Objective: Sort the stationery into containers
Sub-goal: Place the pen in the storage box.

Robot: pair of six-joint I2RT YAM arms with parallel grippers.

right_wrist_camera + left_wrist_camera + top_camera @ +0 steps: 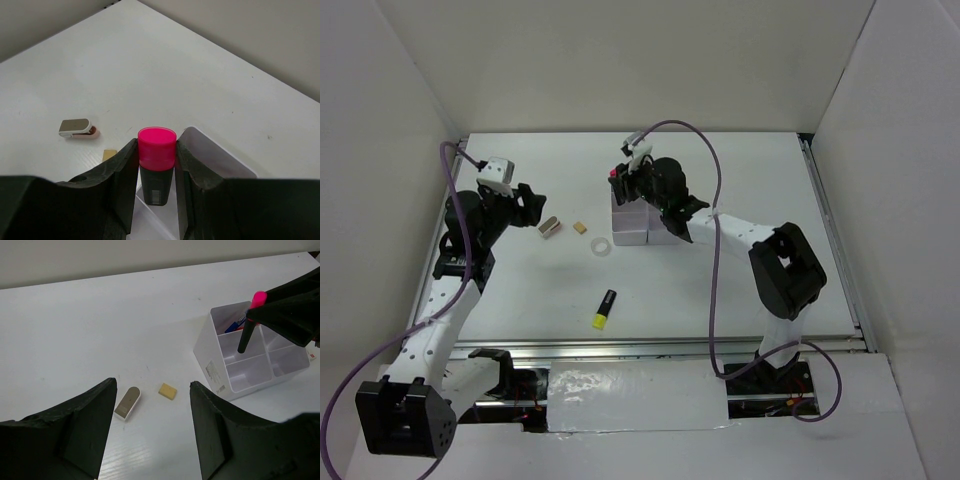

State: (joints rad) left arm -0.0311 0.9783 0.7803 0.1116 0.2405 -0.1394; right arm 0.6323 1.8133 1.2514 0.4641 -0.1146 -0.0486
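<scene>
The right claw [156, 152] is clenched on the upright pink-black highlighter [157, 137]. Just beneath it is the white container [212, 365], though I cannot tell which compartment. A blue item [233, 326] inside is half hidden. The left claw [152, 392] hangs released, with the small stapler [127, 402] and tan eraser [168, 391] just ahead of its fingers. The tape ring [603, 246] and yellow-black highlighter [604, 310] lie farther off.

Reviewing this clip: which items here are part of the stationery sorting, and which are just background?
Job: pink highlighter in the right hand; white compartment container; yellow highlighter; tape ring; tan eraser; small stapler.
Not the job: purple cables; silvery sheet at the near edge; white enclosure walls.
</scene>
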